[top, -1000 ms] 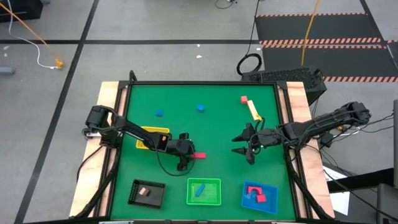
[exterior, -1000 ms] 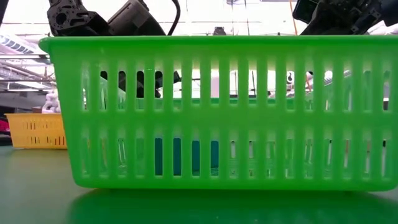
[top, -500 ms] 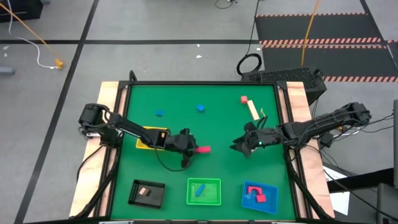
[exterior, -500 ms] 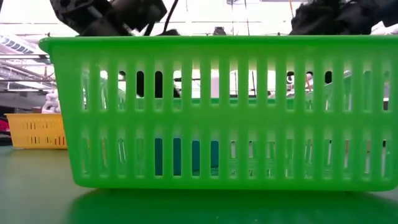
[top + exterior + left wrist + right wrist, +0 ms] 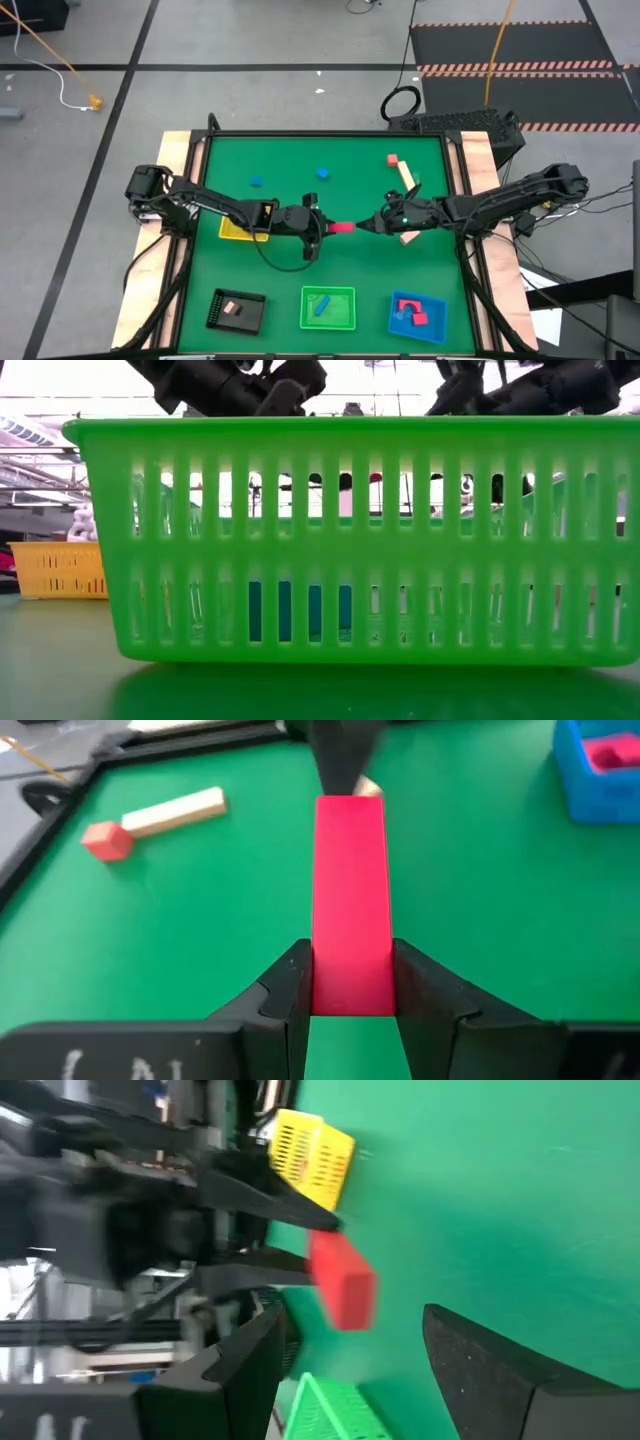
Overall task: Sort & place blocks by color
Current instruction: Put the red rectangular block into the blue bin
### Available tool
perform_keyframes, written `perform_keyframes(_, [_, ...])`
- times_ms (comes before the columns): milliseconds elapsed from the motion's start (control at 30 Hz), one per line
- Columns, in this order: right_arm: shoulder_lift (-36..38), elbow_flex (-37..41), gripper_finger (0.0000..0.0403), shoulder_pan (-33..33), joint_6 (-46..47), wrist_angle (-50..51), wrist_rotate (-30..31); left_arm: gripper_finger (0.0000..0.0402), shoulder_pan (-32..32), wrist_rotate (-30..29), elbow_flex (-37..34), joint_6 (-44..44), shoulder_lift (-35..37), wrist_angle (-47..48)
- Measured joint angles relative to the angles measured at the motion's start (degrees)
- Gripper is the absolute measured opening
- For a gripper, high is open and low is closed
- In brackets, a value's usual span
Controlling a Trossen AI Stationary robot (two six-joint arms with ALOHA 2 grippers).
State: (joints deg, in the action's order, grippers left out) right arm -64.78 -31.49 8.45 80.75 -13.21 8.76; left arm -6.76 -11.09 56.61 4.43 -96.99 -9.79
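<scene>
Near edge of the tabletop [image 5: 230, 160]: three trays in a row – black slotted tray [image 5: 236, 310] toward the left corner, green slotted plastic tray [image 5: 329, 308] mid-edge with a blue block lying in it, blue tray [image 5: 417, 317] toward the right corner with red and pink pieces inside.

Mid-tabletop: a red rectangular bar block [image 5: 350, 900] is clamped by its near end in the left tool [image 5: 350, 982], lifted clear of the surface and pointed at the right arm. The right tool [image 5: 345, 1355] is spread wide, its fingers on either side of the bar's free end, nothing held yet. Looks like a handover step.

To do it well: the free end should be centred between the right fingers before they are closed; the left grip should be let go only once the right grip is firm; the bar should be kept level so it is not twisted out. The blue tray is judged the likely drop.

Further back: yellow slotted tray [image 5: 243, 222] by the left edge, under the left arm. Toward the far edge: two small blue cubes [image 5: 257, 182], a small red cube [image 5: 106, 839] and a pale wooden bar [image 5: 173, 812] near the right edge, all unsorted.
</scene>
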Motion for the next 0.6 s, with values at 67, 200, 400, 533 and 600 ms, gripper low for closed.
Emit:
perform_keyframes(67, [-2.28, 0.1, 0.0226, -0.84, -0.38, -3.89, 0.04, 0.0109, 0.75, -0.02, 0.3, 0.0, 0.02, -0.53])
perform_keyframes(200, [-6.71, 0.05, 0.0226, -2.1, -1.03, -11.1, -0.03, 0.0109, 1.7, -0.09, 0.29, -0.12, 0.02, -0.87])
perform_keyframes(400, [-12.34, 0.05, 0.0223, -3.26, -0.87, -19.72, 0.1, 0.0109, 1.62, -0.09, 0.29, -0.26, 0.02, -1.5])
perform_keyframes(533, [-15.02, 0.05, 0.0201, -3.52, -0.2, -22.86, 0.21, 0.0109, 1.59, -0.03, 0.29, -0.28, 0.02, -1.57])
perform_keyframes(600, [-15.94, 0.05, 0.0182, -3.52, 1.07, -23.24, 0.23, 0.0109, 1.59, -0.05, 0.29, -0.24, 0.02, -1.58])
